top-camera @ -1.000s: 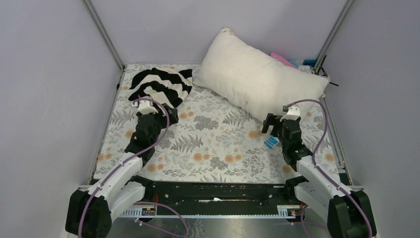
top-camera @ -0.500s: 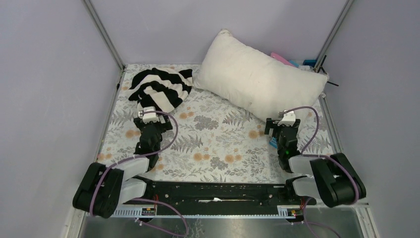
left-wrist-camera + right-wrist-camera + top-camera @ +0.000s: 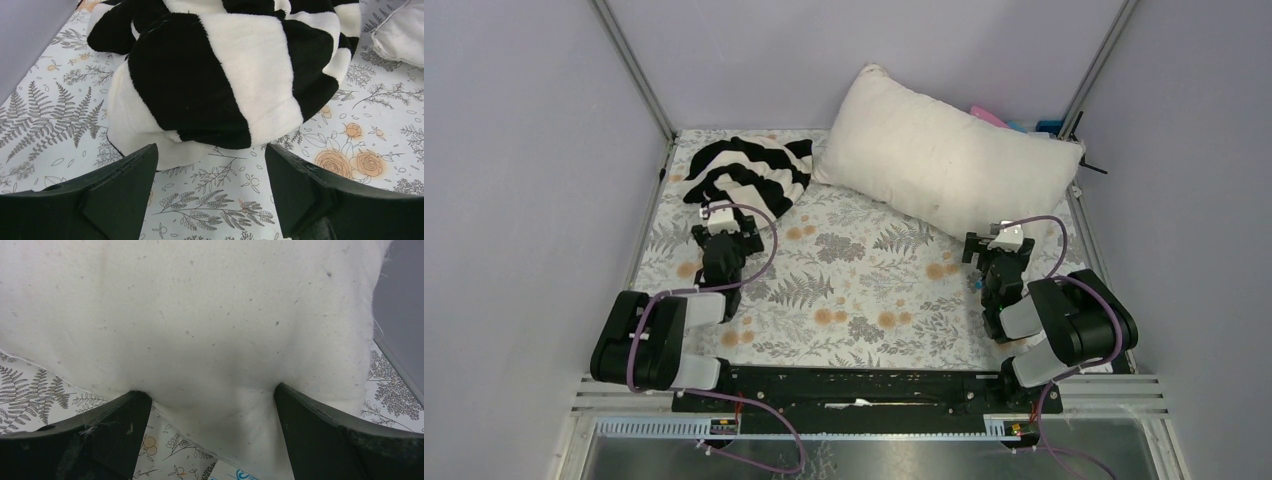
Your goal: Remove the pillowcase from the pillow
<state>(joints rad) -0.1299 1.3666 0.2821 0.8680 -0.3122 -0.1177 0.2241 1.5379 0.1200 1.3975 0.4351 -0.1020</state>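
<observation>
Both arms are folded low at the near edge of the table (image 3: 854, 300). The left gripper (image 3: 210, 155) is spread wide and grips nothing, just short of the pillowcase (image 3: 220, 75). The right gripper (image 3: 212, 400) is also spread, 2 fingers against the pillow's (image 3: 200, 315) lower edge. Farther back, the pillowcase lies crumpled at far left, off the pillow, which is just beside it at far right.
</observation>
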